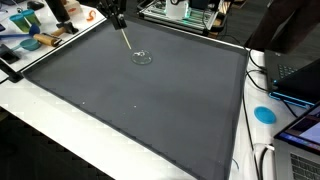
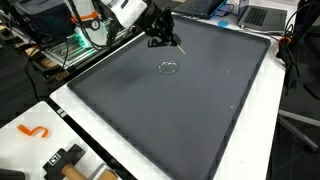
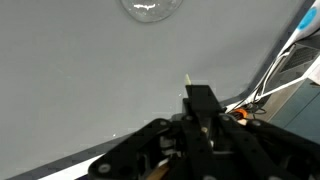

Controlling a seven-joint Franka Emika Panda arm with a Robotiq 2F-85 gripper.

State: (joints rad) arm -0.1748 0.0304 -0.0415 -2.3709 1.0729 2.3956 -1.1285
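In both exterior views my gripper [image 1: 119, 20] [image 2: 163, 38] hangs over the far part of a dark grey mat [image 1: 140, 110] [image 2: 180, 110]. It is shut on a thin pale stick [image 1: 128, 38] [image 2: 176, 46] that slants down from the fingers. A small clear glass dish [image 1: 142, 57] [image 2: 168, 68] lies on the mat just beyond the stick's lower end. In the wrist view the black fingers [image 3: 198, 100] are pressed together, the stick tip [image 3: 188, 80] pokes out above them, and the glass dish [image 3: 152, 8] sits at the top edge.
The mat lies on a white table [image 1: 60, 135]. A blue disc [image 1: 264, 114] and a laptop [image 1: 298, 78] sit at one side, and small tools and tubs [image 1: 30, 40] at the far corner. An orange hook [image 2: 35, 131] and a black block [image 2: 65, 158] lie at the same corner.
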